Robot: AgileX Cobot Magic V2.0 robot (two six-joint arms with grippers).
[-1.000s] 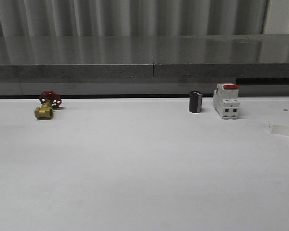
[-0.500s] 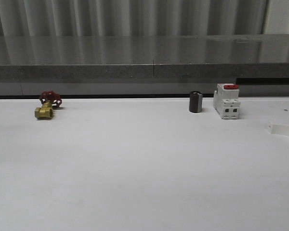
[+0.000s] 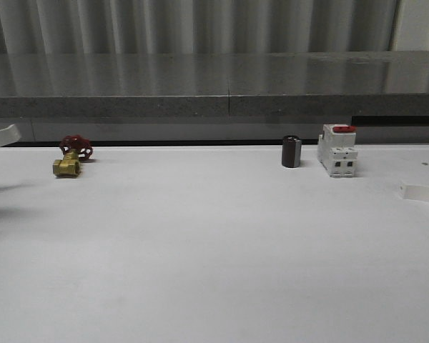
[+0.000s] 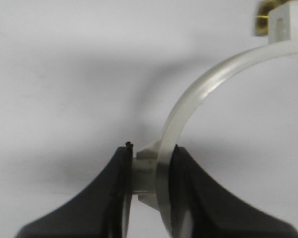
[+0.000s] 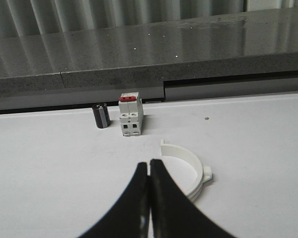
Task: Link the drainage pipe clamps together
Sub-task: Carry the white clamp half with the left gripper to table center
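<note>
My left gripper [image 4: 149,168] is shut on one white drainage pipe clamp [image 4: 198,96]. Its black fingers pinch the band and a tab near one end. The band curves away to a square end tab, held in the air above the table. In the front view that clamp's tip [image 3: 3,136] pokes in at the far left edge. The second drainage pipe clamp [image 5: 191,168] lies flat on the white table, just right of my right gripper [image 5: 149,166], which is shut with nothing in it. That clamp [image 3: 420,191] appears at the far right in the front view.
A brass valve with a red handwheel [image 3: 70,158] sits at the back left, close to the held clamp's tip. A black cylinder [image 3: 291,151] and a white breaker with a red top [image 3: 337,150] stand at the back right. A grey ledge [image 3: 229,106] borders the table's far edge.
The held clamp's tip has come into the front view at the left edge, casting a faint shadow on the table. The clamp on the right has not moved.
</note>
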